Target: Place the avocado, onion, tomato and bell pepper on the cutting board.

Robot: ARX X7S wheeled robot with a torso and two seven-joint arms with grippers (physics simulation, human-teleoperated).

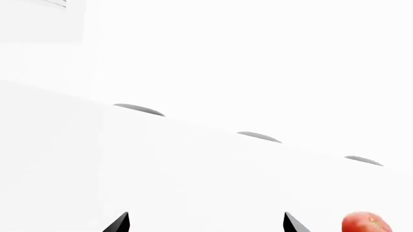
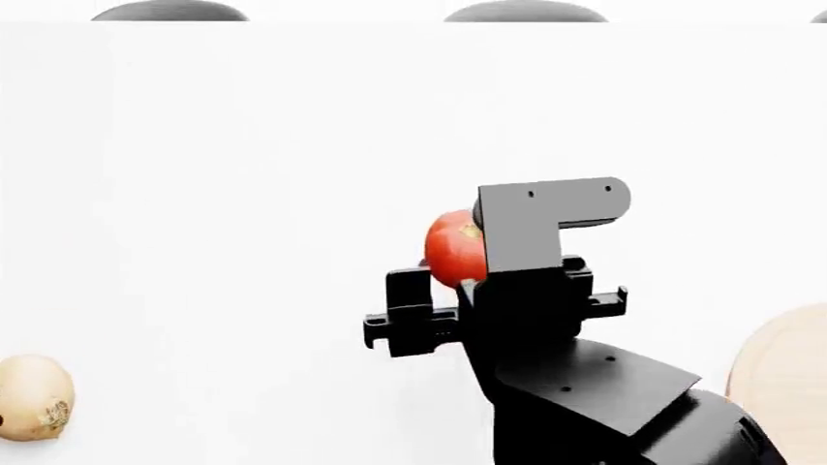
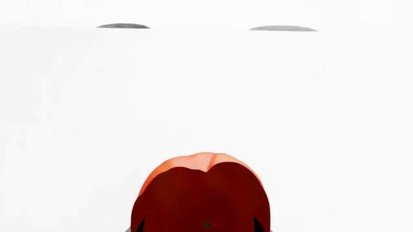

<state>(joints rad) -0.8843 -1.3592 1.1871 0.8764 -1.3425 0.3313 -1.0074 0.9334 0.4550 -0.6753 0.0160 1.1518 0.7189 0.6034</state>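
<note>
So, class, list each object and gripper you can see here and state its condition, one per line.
Glossy round red tomato: between the right gripper's fingers.
Pale tan onion: resting on the white table.
Round light-wood cutting board: nothing visible on it.
Right gripper: around tomato.
Left gripper: open, empty.

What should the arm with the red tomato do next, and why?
Probably close the right end effector on the tomato, if it is not gripped already, then lift and carry it right toward the cutting board. The right wrist view shows the tomato filling the space between the fingers; whether they are clamped is unclear. The board's visible part lies bare at the head view's right edge.
</note>
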